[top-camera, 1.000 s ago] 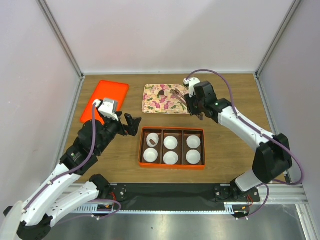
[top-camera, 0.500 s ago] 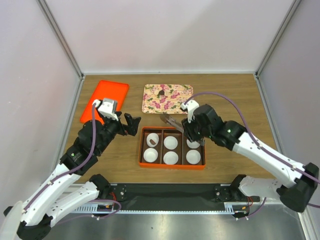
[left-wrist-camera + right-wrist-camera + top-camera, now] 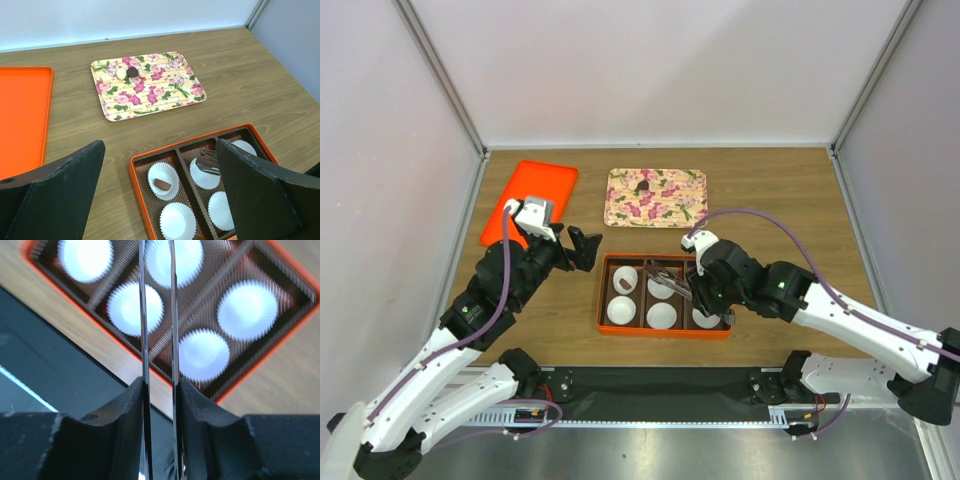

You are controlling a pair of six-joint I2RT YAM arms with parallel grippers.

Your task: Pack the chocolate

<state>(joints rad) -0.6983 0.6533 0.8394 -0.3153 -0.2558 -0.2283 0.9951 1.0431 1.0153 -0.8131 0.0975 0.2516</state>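
Chocolate shows up in two spots: one brown piece sits inside a white paper cup at the far left of the orange box, and one dark round piece lies on the floral tray further back on the table. Two pale lumps sit on either side of that round piece, touching or nearly touching it. The box is split into three compartments side by side. I can count five paper cups in it, and only the one holds anything. The far right corner is covered by the right arm from above. The right gripper is clamped narrowly on a pair of metal tongs, with the two thin blades pinched between its fingers. The tips of the tongs hang over the far cup of the middle compartment. From where I stand I cannot tell whether anything is caught between those tips. The left gripper hovers just beside the box's far left corner with its jaws spread as wide as they go and nothing between them. One flat orange tray lies at the far left of the table, well apart from the box.
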